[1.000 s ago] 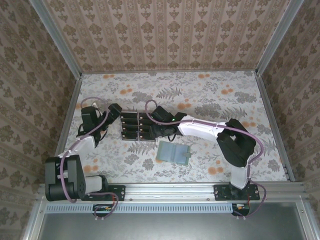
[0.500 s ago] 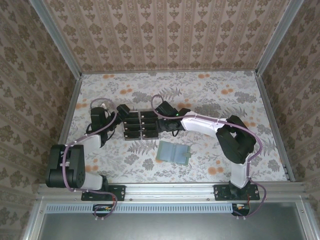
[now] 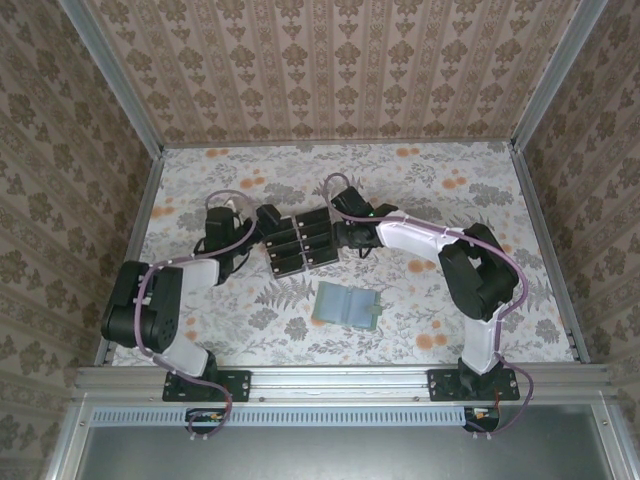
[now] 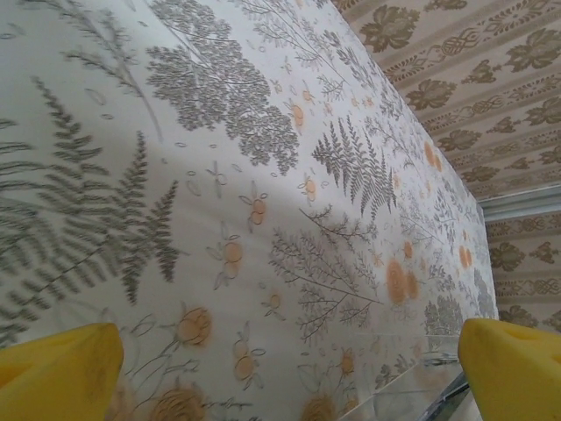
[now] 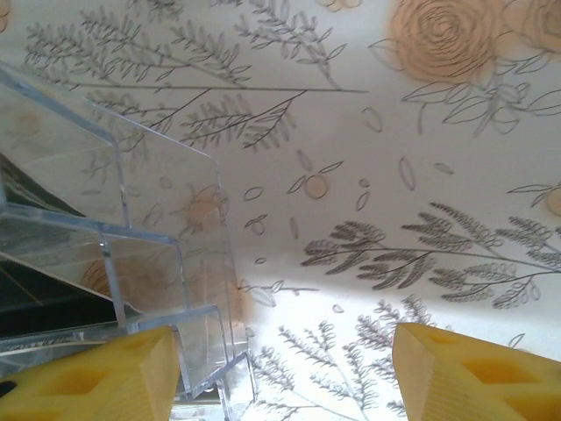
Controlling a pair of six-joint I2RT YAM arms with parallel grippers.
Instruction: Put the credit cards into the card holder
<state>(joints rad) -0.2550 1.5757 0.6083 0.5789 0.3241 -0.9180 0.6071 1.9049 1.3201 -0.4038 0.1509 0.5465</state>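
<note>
Flanking the clear tiered rack (image 3: 300, 246), the arms look to be shifting it to the right across the worktop. The left gripper (image 3: 268, 217) sits at the rack's far-left end and the right gripper (image 3: 341, 232) at its right end, the left spread wide and the right partly open, both holding nothing. The black credit cards (image 3: 292, 262) stand in the tiers, none yet in the sage-green card holder (image 3: 347, 306), which lies flat on the floral worktop (image 3: 450, 200), nearer than the rack and apart from it. Next, one gripper probably has to pinch a single card's edge and lift it free. The card count and the holder's pocket opening are hard to make out from above, and the right wrist view cuts the rack off at a corner.
</note>
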